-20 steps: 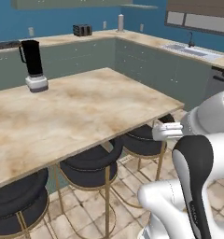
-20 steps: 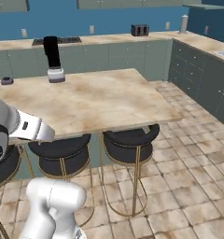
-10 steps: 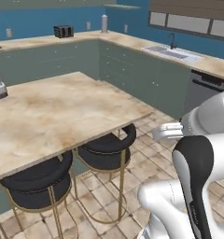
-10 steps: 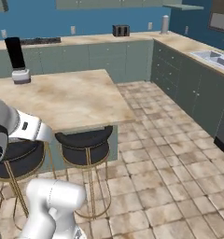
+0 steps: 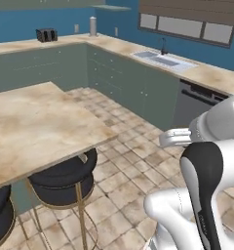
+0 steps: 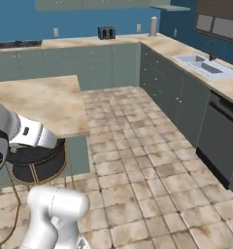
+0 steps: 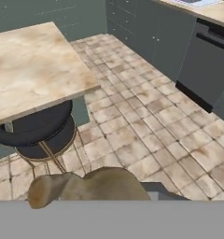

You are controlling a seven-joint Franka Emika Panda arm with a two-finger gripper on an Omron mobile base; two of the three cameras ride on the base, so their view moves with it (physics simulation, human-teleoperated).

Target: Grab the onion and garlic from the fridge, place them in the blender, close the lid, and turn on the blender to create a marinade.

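A white robot arm [image 5: 206, 185] stands on the tiled kitchen floor [image 6: 152, 160] beside a marble-topped island counter [image 5: 36, 122], its elbow raised at the 4 o'clock corner of the left base view and at 8 o'clock in the right base view. In the hand view a dull tan-brown lump, the garlic [image 7: 86, 189], sits at 6 o'clock right up against the camera, pinched in the closed gripper, whose finger tips are hidden behind it. Beyond the garlic, a black round stool [image 7: 37, 128] on thin brass legs is tucked under the edge of the island counter at 9 o'clock. Two such stools [image 5: 65, 178] line the counter's near side in the left base view. Grey-green cabinets run along the blue walls, topped by a second marble counter [image 6: 186, 51] that carries a steel sink [image 6: 203, 65] at 2 o'clock in the right base view. A dark dishwasher front [image 6: 225, 141] sits below it at 3 o'clock. On the back stretch of that counter stand a small black toaster [image 6: 106, 32] and a grey canister [image 6: 154, 25], well apart from each other, at 12 o'clock.
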